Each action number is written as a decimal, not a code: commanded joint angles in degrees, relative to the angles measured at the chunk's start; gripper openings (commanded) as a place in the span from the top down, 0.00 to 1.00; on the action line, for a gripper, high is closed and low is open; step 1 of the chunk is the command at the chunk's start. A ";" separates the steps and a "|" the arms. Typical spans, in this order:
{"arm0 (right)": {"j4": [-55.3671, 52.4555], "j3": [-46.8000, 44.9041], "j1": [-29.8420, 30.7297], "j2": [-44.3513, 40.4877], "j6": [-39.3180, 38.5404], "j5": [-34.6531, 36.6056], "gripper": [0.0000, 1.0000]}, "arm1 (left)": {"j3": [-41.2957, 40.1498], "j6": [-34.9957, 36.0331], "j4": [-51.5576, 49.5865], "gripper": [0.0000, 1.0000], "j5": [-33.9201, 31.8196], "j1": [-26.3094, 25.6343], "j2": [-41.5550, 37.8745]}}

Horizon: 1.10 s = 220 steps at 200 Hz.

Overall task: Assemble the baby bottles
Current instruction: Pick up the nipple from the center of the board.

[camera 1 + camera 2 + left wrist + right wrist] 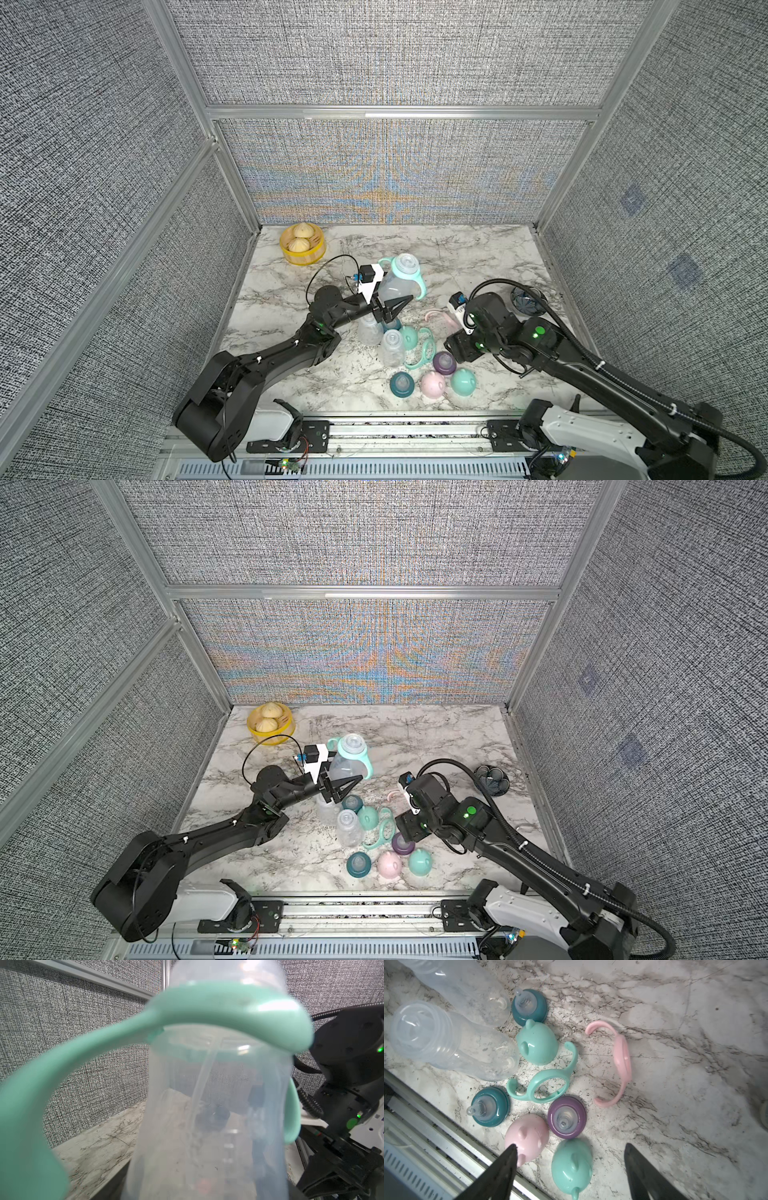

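I see the white, grey-veined marble tabletop point(478, 257), where my left gripper point(392, 308) is closed partway around the lower body of a clear plastic baby bottle point(395, 284). That bottle wears a mint looped handle point(207, 1007) and is held upright near the table's middle. My right gripper point(571, 1145) hangs with its jaws wide apart and nothing between them, over the loose parts near the front edge: two more clear bottles point(452, 1043), a pink looped handle point(623, 1064), a spare mint handle point(546, 1086), mint eared dome caps point(537, 1043), a pink eared cap point(527, 1136), teal nipple collars point(491, 1106) and a purple collar point(566, 1116).
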 commanded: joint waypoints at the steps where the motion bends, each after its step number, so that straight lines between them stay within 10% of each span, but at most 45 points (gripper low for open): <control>1: 3.52 1.87 -0.04 3.23 -1.33 -1.85 0.19 | 0.55 1.97 -3.44 0.98 -1.18 0.13 -1.78; 102: 7.80 3.22 1.23 10.96 0.06 -5.65 0.23 | -0.68 4.29 -12.20 0.98 -7.46 0.13 -8.34; 220: 6.23 -1.50 26.37 7.45 15.25 5.97 0.25 | -3.07 4.91 -10.89 0.98 -12.16 0.09 -9.67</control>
